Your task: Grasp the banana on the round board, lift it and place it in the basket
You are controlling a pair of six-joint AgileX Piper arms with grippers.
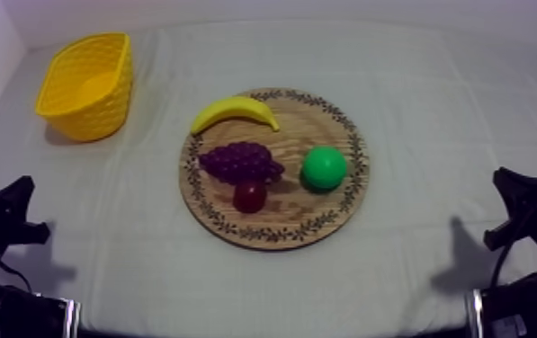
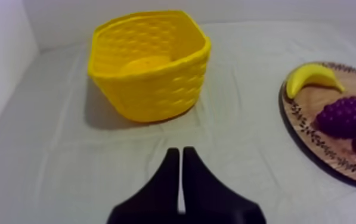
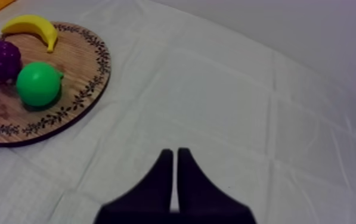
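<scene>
A yellow banana point(image 1: 234, 111) lies on the far left rim of the round wooden board point(image 1: 326, 216) in the middle of the table. The yellow basket point(image 1: 87, 85) stands empty at the far left. My left gripper point(image 1: 22, 211) is held well above the table at the left edge, shut on nothing; its wedge point(image 2: 180, 158) points at the cloth in front of the basket point(image 2: 150, 62), with the banana point(image 2: 312, 77) off to its side. My right gripper point(image 1: 510, 209) is held well above the table at the right edge, shut too point(image 3: 175, 158), well away from the board point(image 3: 76, 65) and the banana point(image 3: 30, 27).
On the board also lie a bunch of purple grapes point(image 1: 240, 162), a small red fruit point(image 1: 250, 195) and a green round fruit point(image 1: 324, 167). Bare cloth surrounds the board on every side. A white wall runs along the left edge.
</scene>
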